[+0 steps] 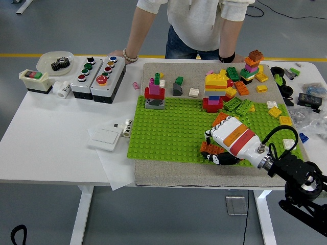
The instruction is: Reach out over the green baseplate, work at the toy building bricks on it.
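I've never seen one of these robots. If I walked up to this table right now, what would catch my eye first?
Probably the robot's right hand, white with an orange band, lying low over the near right part of the green baseplate, its fingers curled over an orange brick. Next, the bright tower of yellow, orange and red bricks at the plate's far edge. Beyond it, a person leans both hands on the table's far side.
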Motion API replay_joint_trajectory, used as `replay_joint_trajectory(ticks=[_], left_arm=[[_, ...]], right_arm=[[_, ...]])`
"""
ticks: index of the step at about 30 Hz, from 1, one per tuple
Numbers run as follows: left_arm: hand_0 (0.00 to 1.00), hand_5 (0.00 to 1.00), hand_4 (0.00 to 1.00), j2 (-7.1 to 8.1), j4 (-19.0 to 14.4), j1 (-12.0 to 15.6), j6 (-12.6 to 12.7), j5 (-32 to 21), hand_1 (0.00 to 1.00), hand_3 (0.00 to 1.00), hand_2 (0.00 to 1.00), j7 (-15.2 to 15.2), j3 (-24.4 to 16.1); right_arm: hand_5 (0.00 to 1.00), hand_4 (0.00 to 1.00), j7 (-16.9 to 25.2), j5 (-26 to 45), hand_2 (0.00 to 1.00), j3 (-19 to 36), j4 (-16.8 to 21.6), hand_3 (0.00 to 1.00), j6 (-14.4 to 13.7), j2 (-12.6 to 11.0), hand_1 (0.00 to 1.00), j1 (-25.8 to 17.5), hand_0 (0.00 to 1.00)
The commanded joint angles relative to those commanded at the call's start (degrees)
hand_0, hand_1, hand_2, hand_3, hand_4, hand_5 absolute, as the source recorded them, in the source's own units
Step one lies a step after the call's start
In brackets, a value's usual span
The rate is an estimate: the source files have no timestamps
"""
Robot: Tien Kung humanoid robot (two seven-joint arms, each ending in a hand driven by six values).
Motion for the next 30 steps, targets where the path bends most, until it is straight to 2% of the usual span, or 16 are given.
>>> replay_joint_trajectory(ticks=[13, 30], left_arm=[[0.617, 0.662, 0.666, -0.1, -0.1, 0.0, -0.3, 0.7, 0.651, 0.613, 0.704, -0.1, -0.3], [0.619, 0.661, 0.666, -0.07, -0.2, -0.1, -0.5, 0.8, 0.652, 0.613, 0.701, -0.2, -0.4]], right_arm=[[0.521, 0.704, 1.7, 0.0, 0.3, -5.4, -2.5, 0.451, -3.3, -0.6, 0.199, 2.4, 0.168], [0.534, 0.698, 1.5, 0.0, 0.301, -5.7, -4.5, 0.453, -5.0, -0.8, 0.202, 3.7, 0.169]])
